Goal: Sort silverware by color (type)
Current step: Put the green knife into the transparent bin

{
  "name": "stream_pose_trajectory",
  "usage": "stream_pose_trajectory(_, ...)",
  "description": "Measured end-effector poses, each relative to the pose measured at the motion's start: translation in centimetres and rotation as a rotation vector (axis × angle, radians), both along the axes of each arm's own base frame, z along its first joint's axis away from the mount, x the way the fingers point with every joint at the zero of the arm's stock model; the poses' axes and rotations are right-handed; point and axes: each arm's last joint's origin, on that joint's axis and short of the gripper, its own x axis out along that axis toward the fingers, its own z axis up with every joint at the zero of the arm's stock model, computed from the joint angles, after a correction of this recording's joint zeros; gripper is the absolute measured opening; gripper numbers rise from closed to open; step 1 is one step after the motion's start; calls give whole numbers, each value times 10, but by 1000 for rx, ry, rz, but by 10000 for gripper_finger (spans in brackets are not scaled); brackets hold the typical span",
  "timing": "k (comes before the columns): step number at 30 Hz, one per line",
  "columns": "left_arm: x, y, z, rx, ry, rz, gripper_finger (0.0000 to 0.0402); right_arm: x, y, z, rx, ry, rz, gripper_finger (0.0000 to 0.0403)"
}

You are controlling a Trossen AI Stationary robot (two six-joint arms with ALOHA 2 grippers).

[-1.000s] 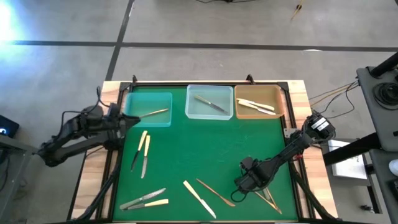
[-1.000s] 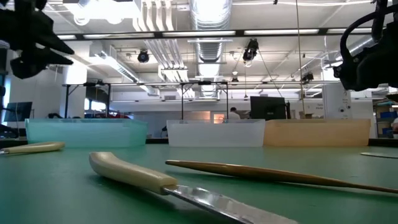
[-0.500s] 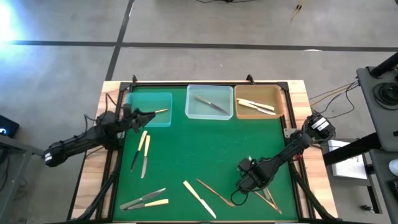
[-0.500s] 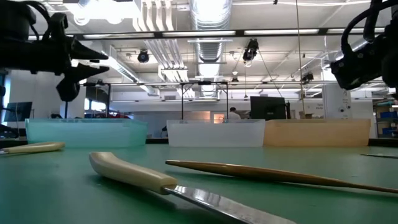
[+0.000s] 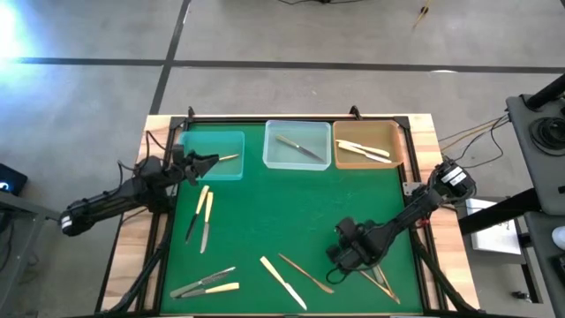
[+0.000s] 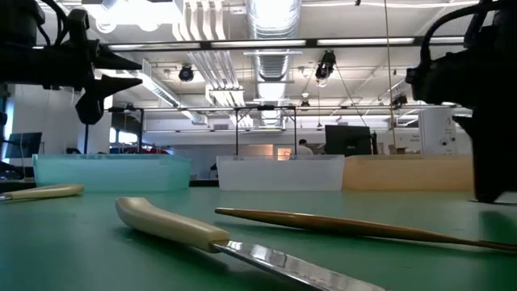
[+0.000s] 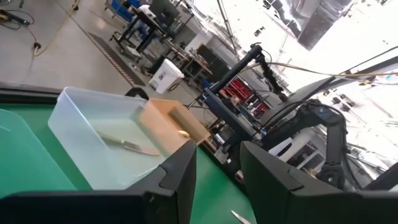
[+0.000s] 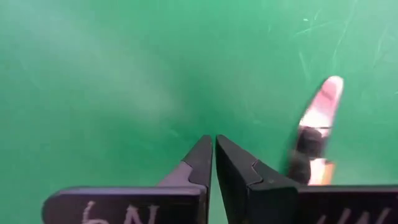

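Silverware lies loose on the green mat (image 5: 291,212): two cream-and-silver knives (image 5: 203,216) at the left, a silver and a cream piece (image 5: 207,283) near the front, a cream-handled knife (image 5: 282,283), a golden spoon (image 5: 305,272) and golden pieces (image 5: 380,283). One golden piece (image 5: 228,158) lies in the teal tray (image 5: 199,141). My left gripper (image 5: 212,161) hangs open and level over that tray, nothing between its fingers (image 7: 180,168). My right gripper (image 5: 335,261) points down, shut, just above the mat beside the golden spoon's bowl (image 8: 320,115).
A clear tray (image 5: 274,150) with a silver knife and a tan tray (image 5: 388,155) with cream pieces stand along the far edge beside the teal one. Bare mat lies in the middle. A raised frame (image 5: 410,177) borders the mat.
My left gripper has tipped from slanting to level, moving a little toward the table's right, over the teal tray. My right gripper has turned at the wrist above the mat near the golden spoon, staying shut.
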Motion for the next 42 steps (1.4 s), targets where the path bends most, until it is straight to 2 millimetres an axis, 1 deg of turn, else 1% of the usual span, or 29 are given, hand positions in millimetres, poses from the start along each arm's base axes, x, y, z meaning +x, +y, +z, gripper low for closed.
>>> stream_pose_trajectory(4, 0, 0, 0, 1, -1, 0, 109, 1, 0, 0, 27, -87, -252, 13)
stream_pose_trajectory(6, 0, 0, 0, 0, 0, 0, 109, 1, 0, 0, 45, -103, -330, 13)
stream_pose_trajectory(8, 0, 0, 0, 0, 0, 0, 109, 1, 0, 0, 70, -83, -345, 13)
stream_pose_trajectory(11, 0, 0, 0, 0, 0, 1, 109, -4, 2, -1, 142, 38, -315, 13)
stream_pose_trajectory(17, 0, 0, 0, 1, 0, 0, 109, -8, 7, 6, 223, 84, -320, 19)
stream_pose_trajectory(20, 0, 0, 0, 0, 2, 1, 109, -11, 6, 13, 231, 80, -311, 50)
stream_pose_trajectory(25, 0, 0, 0, -1, 4, 1, 109, -13, 4, 17, 228, 90, -268, 148)
stream_pose_trajectory(27, 0, 0, 0, 0, 3, 1, 109, -15, 4, 16, 250, 143, -277, 184)
stream_pose_trajectory(29, 0, 0, 0, -1, 3, 1, 109, -17, 5, 15, 284, 191, -314, 209)
stream_pose_trajectory(31, 0, 0, 0, -1, 3, 1, 109, -18, 7, 14, 314, 222, -345, 222)
stream_pose_trajectory(33, 0, 0, 0, -1, 5, 1, 109, -20, 9, 14, 323, 232, -355, 227)
stream_pose_trajectory(38, 0, 0, 0, -1, 5, 1, 109, -26, 19, 14, 355, 254, -381, 225)
stream_pose_trajectory(42, 0, 0, 0, -2, 6, 1, 109, -33, 27, 14, 349, 253, -404, 224)
